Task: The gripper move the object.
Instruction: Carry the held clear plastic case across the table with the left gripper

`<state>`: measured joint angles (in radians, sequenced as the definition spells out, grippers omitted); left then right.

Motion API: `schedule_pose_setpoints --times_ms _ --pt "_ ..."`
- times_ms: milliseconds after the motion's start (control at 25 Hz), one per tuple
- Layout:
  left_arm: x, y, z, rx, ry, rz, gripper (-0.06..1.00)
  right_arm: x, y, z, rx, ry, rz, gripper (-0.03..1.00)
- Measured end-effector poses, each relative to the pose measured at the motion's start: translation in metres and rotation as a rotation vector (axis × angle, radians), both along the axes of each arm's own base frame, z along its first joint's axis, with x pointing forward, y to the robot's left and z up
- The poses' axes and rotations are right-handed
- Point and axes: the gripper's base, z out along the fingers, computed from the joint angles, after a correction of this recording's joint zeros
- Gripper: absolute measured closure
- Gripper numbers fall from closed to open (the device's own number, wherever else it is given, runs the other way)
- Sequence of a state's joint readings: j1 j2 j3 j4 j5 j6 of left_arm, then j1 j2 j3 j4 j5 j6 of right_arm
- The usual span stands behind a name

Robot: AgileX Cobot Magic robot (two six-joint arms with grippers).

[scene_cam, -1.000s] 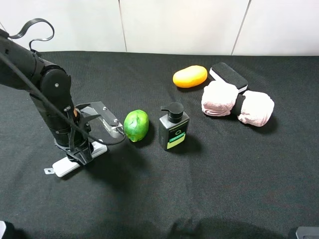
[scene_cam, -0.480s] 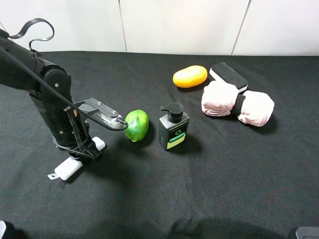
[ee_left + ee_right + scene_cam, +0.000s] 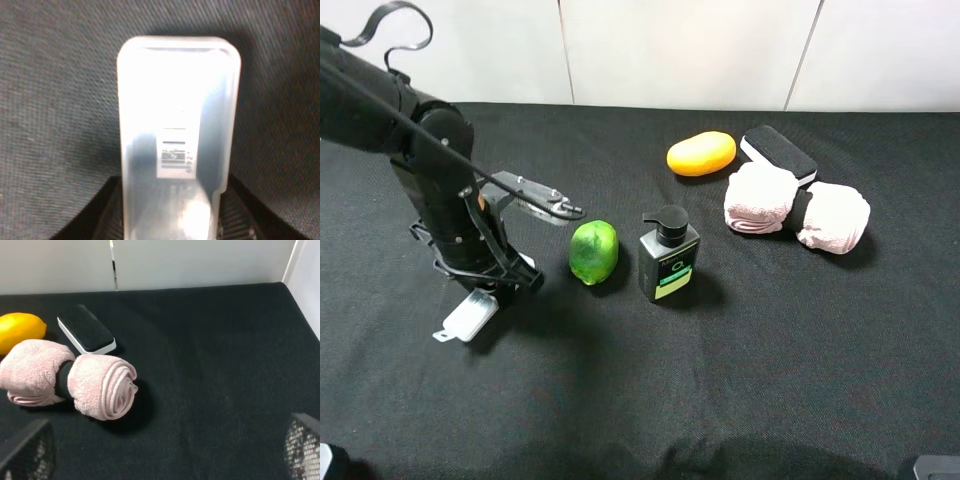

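Left hand (image 3: 500, 290), low over the black surface (image 3: 770, 380), is clamped around the middle of the white bar (image 3: 468, 318). One end of the bar points toward 7 o'clock, probably to keep the carry low. A green lime (image 3: 593, 252) lies near at 3 o'clock with a dark pump bottle (image 3: 668, 262) beyond it; both would likely obstruct a rightward path.

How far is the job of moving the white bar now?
Done: the left pincer is shut on the middle of the white bar. In hand: the move itself, the bar now being left of the green fruit; whether it is off the black cloth I cannot tell. Left: setting it down and letting go.
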<state>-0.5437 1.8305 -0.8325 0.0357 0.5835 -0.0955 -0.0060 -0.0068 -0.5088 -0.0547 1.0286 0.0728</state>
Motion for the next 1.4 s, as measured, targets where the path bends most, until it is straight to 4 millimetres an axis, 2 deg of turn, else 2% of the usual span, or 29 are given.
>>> schedule_pose_setpoints --times_ms 280,920,1400 --pt "0.024 -0.006 0.022 0.056 -0.069 0.005 0.5 0.0 0.0 0.0 0.0 0.0 0.0 0.27" --pt "0.084 -0.021 0.076 -0.005 -0.29 0.023 0.5 0.0 0.0 0.0 0.0 0.0 0.0 0.27" --pt "0.127 -0.043 0.079 0.007 -0.304 0.037 0.5 0.0 0.0 0.0 0.001 0.0 0.0 0.27"
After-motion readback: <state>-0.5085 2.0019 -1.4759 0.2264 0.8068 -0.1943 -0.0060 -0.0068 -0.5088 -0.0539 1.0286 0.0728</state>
